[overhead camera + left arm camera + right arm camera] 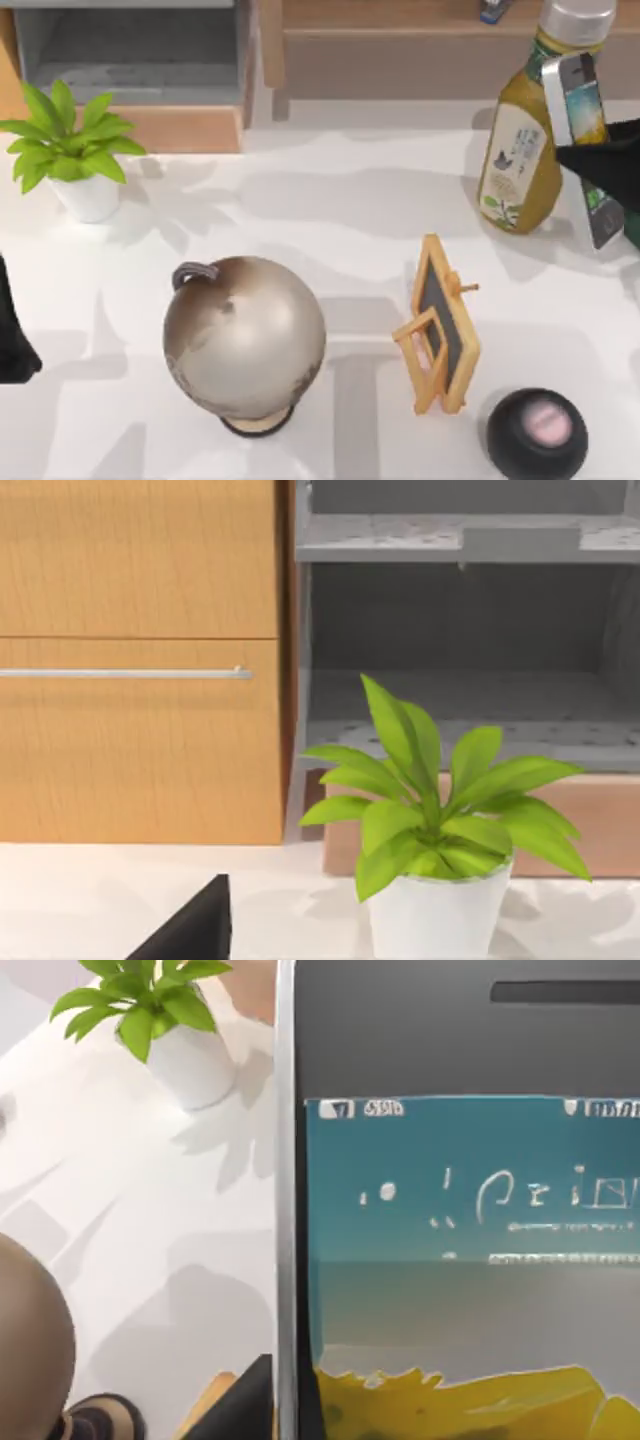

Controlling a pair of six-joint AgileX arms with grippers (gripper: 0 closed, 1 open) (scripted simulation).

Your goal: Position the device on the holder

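Note:
The device [578,100], a white-edged phone with a lit screen, is held up off the table at the far right, in front of the bottle. My right gripper [592,160] is shut across its middle. In the right wrist view its teal and yellow screen [470,1260] sits very close to the camera. The holder [440,325], a light-wood easel with a dark panel, stands on the table right of centre, below and to the left of the phone. My left arm [14,340] is parked at the left edge.
A grey globe [245,340] stands left of the holder. A black round speaker with a pink top [537,432] sits at the front right. A green tea bottle [525,140] stands behind the phone, and a potted plant [75,150] at the back left.

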